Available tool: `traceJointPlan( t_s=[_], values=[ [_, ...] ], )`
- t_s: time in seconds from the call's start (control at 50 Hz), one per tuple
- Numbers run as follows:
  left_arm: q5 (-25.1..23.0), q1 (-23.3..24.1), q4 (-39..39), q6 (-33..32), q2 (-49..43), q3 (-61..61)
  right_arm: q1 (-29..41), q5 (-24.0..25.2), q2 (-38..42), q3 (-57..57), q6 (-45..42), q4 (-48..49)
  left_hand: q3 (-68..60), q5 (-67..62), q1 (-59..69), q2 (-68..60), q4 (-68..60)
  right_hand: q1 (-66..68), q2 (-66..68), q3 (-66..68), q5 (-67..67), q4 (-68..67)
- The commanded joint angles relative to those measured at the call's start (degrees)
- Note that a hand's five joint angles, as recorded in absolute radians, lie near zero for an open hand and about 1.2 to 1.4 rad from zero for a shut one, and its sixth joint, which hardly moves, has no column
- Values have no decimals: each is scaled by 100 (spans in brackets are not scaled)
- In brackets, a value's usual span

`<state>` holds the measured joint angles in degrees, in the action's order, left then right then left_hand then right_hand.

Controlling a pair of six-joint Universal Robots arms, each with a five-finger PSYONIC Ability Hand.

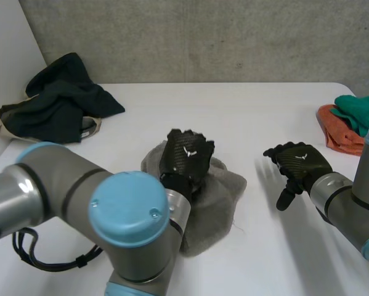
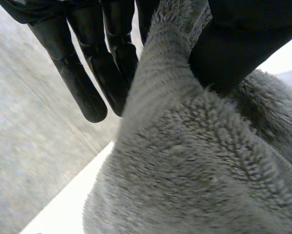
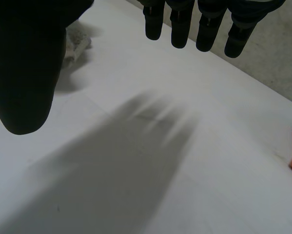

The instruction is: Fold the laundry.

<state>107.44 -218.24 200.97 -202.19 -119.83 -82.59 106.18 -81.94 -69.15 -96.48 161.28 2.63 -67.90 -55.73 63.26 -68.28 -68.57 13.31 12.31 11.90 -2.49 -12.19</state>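
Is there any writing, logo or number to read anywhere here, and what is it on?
No readable words or numbers.
Left hand and right hand: a small white emblem on each back, a shape, not letters.
Dark clothes pile: a pale tag-like patch at its edge, too small to read.
Grey cloth, pinched by the left hand: no label showing.

Grey arms [image 1: 55, 185], light-blue caps [image 1: 130, 208], white-marked black left hand [image 1: 185, 157] and right hand [image 1: 301, 163]
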Motion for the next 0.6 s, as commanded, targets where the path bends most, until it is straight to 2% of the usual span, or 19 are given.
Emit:
traceJointPlan(
  t_s=[0.02,0.14,0.22,0.26,0.32,0.44,0.46,0.48,0.5,0.52,0.6],
  values=[
    [-30,-201,109,13,1091,-222,35,442,270,322,359,54,-1210,-1427,1674,-1172,-1143,-331,-231,-190,249,219],
    [-144,-342,-154,-5,1612,-205,43,969,639,1113,1685,-130,-1112,-1329,1576,-1074,-1045,-331,-231,-190,249,219],
    [-425,-377,-471,4,1700,-152,148,1601,1043,1825,2801,-517,-1061,-1278,1525,-1023,-994,-331,-231,-190,249,219],
    [-548,-429,-594,4,1709,-117,473,1918,1359,2247,3443,-649,-1044,-1262,1508,-1006,-977,-331,-231,-190,249,219],
    [-583,-456,-630,4,1717,-91,999,2138,1745,2694,4058,-641,-1060,-1278,1525,-1023,-994,-331,-231,-190,249,219],
    [-575,-447,-603,13,1744,67,1423,2069,2458,3337,4359,-561,-1077,-1295,1542,-1040,-1011,-331,-231,-190,249,219],
    [-575,-447,-603,13,1753,94,1441,2060,2528,3407,4359,-570,-1077,-1295,1542,-1040,-1011,691,791,832,-774,-804],
    [-575,-447,-594,13,1770,155,1458,2016,2590,3504,4359,-544,-1077,-1295,1542,-1040,-1011,4517,4617,4658,-4599,-4629],
    [-557,-447,-594,4,1796,173,1450,1972,2591,3540,4359,-535,-1077,-1295,1542,-1040,-1011,6137,6237,6278,-6220,-6250],
    [-548,-456,-594,4,1814,182,1441,1876,2582,3583,4359,-526,-1077,-1295,1542,-1040,-1011,6663,6764,6804,-6746,-6776],
    [-531,-509,-586,22,1954,121,1301,1024,2082,3645,4000,-526,-1077,-1295,1542,-1040,-1011,6669,6769,6810,-6751,-6781]
  ],
)
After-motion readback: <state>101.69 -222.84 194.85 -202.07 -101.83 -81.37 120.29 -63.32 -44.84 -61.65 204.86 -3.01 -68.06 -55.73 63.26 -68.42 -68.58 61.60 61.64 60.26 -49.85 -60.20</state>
